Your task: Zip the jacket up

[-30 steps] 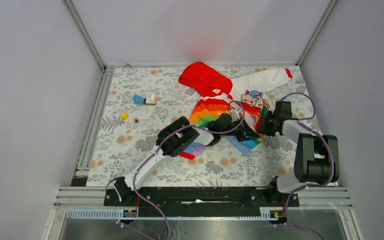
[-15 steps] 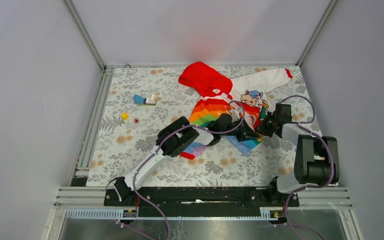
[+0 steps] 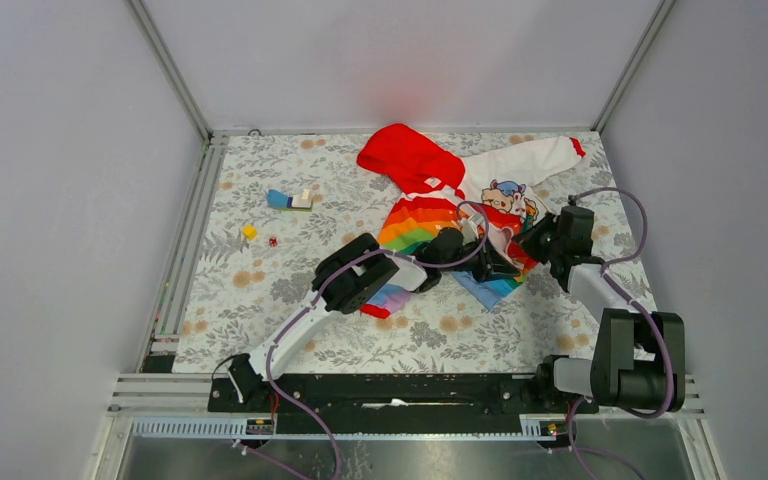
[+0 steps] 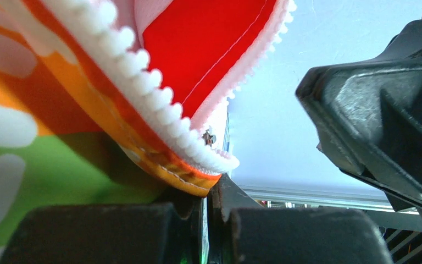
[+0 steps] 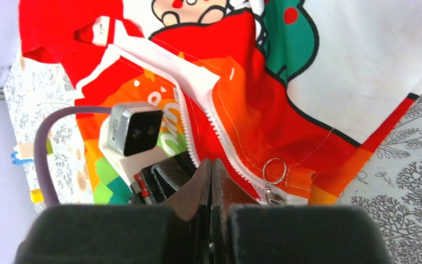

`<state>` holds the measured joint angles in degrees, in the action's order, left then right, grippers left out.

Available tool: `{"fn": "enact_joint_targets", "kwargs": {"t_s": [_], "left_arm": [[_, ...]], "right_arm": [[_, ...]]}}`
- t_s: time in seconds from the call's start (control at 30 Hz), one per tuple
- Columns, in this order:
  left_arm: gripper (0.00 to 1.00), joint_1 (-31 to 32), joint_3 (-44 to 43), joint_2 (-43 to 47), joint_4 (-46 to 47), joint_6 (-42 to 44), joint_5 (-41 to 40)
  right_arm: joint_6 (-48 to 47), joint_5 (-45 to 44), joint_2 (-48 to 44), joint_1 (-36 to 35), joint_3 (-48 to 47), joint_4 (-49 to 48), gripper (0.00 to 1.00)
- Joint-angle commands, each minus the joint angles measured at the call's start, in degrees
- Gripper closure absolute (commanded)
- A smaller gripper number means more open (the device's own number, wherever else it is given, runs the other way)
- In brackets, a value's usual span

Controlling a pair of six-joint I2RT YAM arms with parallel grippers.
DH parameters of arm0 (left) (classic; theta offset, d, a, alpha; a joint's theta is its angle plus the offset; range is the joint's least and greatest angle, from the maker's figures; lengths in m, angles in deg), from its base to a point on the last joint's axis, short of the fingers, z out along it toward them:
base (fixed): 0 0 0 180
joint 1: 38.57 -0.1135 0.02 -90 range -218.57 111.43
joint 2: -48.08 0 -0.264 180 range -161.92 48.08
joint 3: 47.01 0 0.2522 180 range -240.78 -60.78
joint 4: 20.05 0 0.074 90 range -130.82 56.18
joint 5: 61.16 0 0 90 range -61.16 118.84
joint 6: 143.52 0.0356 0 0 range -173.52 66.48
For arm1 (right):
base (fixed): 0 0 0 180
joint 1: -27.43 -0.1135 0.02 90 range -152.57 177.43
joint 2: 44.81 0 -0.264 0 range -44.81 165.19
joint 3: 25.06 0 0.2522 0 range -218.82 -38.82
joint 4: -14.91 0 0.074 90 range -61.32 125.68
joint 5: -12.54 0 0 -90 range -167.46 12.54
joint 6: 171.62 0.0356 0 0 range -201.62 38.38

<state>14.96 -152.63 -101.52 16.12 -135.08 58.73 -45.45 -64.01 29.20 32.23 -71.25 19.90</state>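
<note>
robot lab test cell. plain grey panel walls [image 3: 60,200] on three sides, aluminium profile frame [image 3: 188,225] along edges, floral cloth [image 3: 260,290] over tabletop, left arm [image 3: 355,280] and right arm [image 3: 625,345] bolted side by side to black rail [image 3: 410,392] at near edge, purple cables [image 5: 39,148] looping off both.

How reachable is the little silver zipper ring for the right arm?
Probably yes: the silver metal ring lies uncovered on the rainbow-striped fabric jacket, close beside the right claw, whose shut jaws would need opening first.
</note>
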Motion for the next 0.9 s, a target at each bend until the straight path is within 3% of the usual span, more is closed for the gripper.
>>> {"fn": "enact_joint_targets", "kwargs": {"t_s": [0.0, 0.17, 0.3, 0.5, 0.87], "left_arm": [[1.0, -0.3, 3.4, -3.3, -8.0, 0.4, -1.5], [1.0, -0.4, 3.8, -3.0, -8.0, 0.6, -1.6], [1.0, -0.3, 3.2, -3.5, -8.6, 0.3, -1.6], [1.0, -0.2, 3.1, -3.5, -8.3, 0.2, -1.2], [1.0, -0.3, 3.0, -3.6, -7.9, 0.0, -0.9]], "right_arm": [[1.4, 1.6, -1.1, -0.4, -0.1, -4.0, 1.0], [-3.7, -5.6, -0.3, -0.4, -4.9, 7.4, 1.0], [-7.6, -6.7, 3.5, -0.4, -8.7, 18.7, 0.88], [-9.9, -3.3, 4.5, -0.4, -5.1, 14.8, 0.74], [-10.5, 1.5, 12.0, -0.5, -6.4, 11.4, 0.73]]}}
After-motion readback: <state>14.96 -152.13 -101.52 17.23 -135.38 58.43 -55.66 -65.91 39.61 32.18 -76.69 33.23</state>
